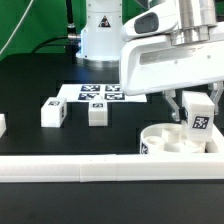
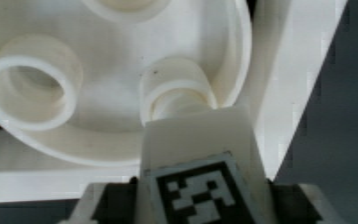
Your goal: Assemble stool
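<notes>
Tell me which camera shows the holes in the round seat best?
The wrist view: it looks straight into the seat disc, showing two open sockets past the held leg block. The exterior view sees the seat disc side-on, only its rim and socket tops.

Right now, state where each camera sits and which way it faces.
Exterior view: off the arm, beyond the border rail, facing the robot's base; shows the gripper.
Wrist view: on the wrist, looking along the fingers onto the seat disc.
Both show the gripped leg block and the seat disc.
</notes>
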`<state>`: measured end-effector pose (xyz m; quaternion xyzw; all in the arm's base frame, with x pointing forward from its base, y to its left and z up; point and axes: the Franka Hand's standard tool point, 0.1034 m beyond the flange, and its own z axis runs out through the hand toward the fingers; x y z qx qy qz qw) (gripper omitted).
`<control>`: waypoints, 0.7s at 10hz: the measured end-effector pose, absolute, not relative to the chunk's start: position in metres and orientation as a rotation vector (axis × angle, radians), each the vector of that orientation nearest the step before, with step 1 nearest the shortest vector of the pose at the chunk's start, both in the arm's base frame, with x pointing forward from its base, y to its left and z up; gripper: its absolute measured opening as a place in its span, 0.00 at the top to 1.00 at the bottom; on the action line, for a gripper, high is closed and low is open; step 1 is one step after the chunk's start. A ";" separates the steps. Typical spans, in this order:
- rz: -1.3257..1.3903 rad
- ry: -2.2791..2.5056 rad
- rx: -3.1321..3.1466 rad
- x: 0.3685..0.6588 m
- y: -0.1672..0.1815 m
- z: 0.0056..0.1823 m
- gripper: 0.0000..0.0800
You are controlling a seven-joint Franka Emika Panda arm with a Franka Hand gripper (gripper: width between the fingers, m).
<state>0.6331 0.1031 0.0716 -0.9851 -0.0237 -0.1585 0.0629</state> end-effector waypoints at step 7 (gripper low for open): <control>-0.494 0.029 -2.962 0.632 0.097 0.070 0.59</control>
